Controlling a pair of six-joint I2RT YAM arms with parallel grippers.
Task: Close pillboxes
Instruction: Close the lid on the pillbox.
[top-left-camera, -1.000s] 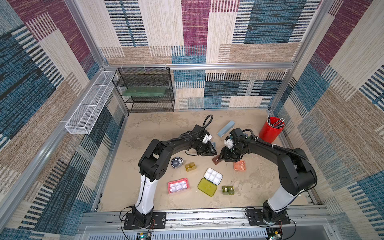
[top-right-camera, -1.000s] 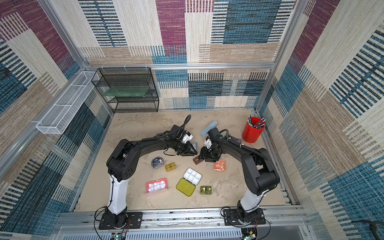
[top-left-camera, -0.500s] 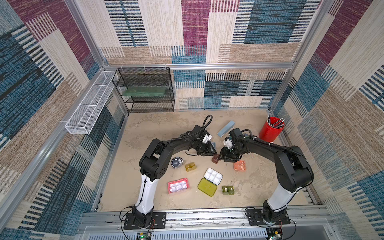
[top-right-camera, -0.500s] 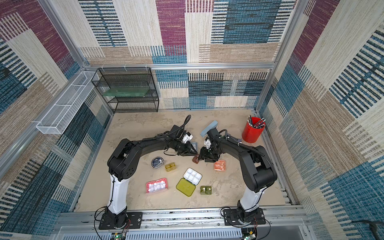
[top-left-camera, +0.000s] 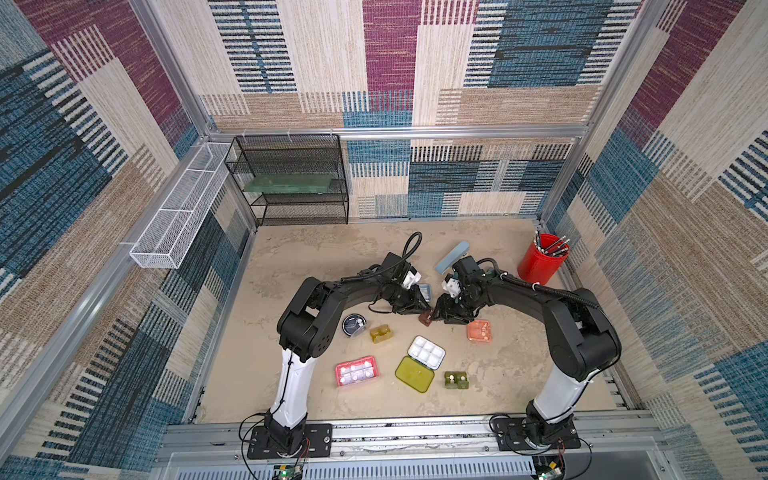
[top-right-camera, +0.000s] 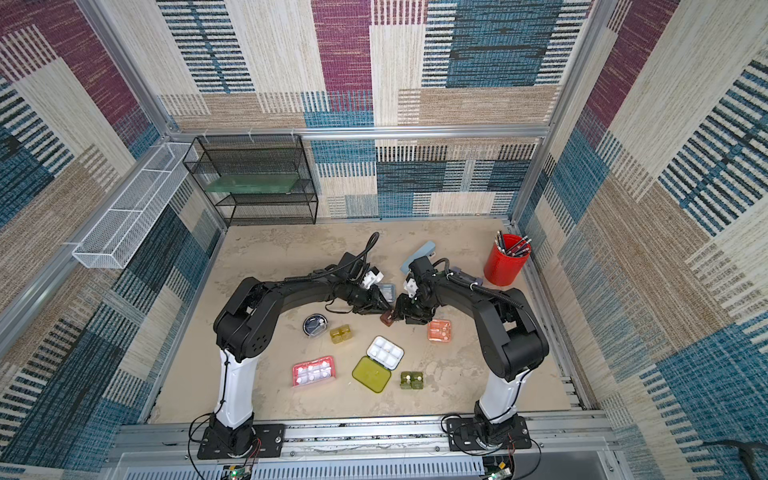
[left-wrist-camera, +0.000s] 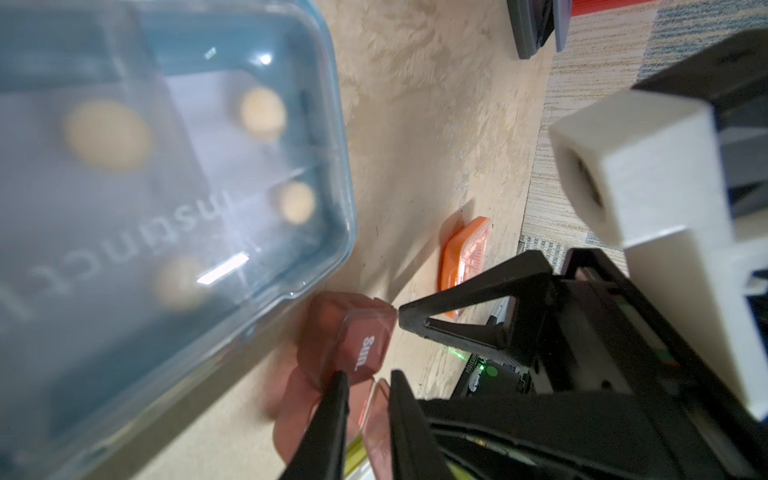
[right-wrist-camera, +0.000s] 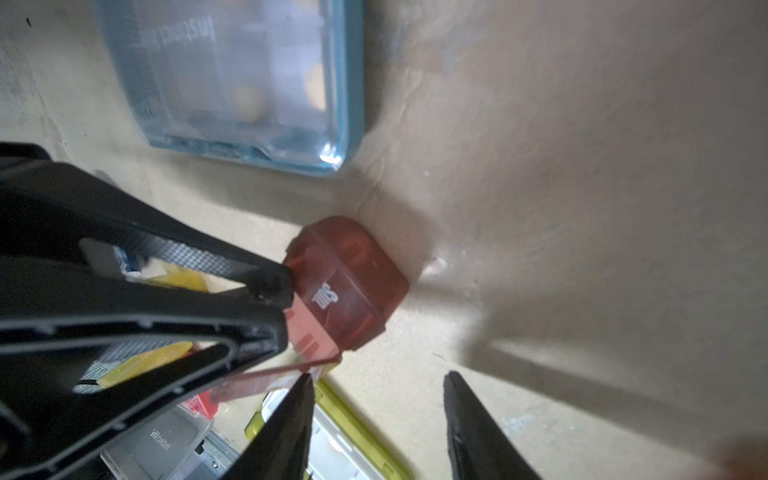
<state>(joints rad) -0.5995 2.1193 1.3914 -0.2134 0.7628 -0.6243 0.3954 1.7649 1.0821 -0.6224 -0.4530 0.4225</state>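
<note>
Nearest the robot's bases, well short of the small brown translucent plastic pillbox (top-left-camera: 426, 318), the yellow-green plastic pillbox (top-left-camera: 414, 374) lies wide open beside its white tray (top-left-camera: 427, 352). The pink rectangular pillbox (top-left-camera: 356, 371) and the dark green two-cell pillbox (top-left-camera: 456, 379) flank it, too small to judge. The brown box's lid flap stands open. The left gripper (left-wrist-camera: 368, 376) is partly open by that flap, and the right gripper (right-wrist-camera: 378, 376) is spread, one fingertip against the box. Just beyond, the light blue clear-lidded pillbox (left-wrist-camera: 166, 166) looks shut. At least two closures seem left.
</note>
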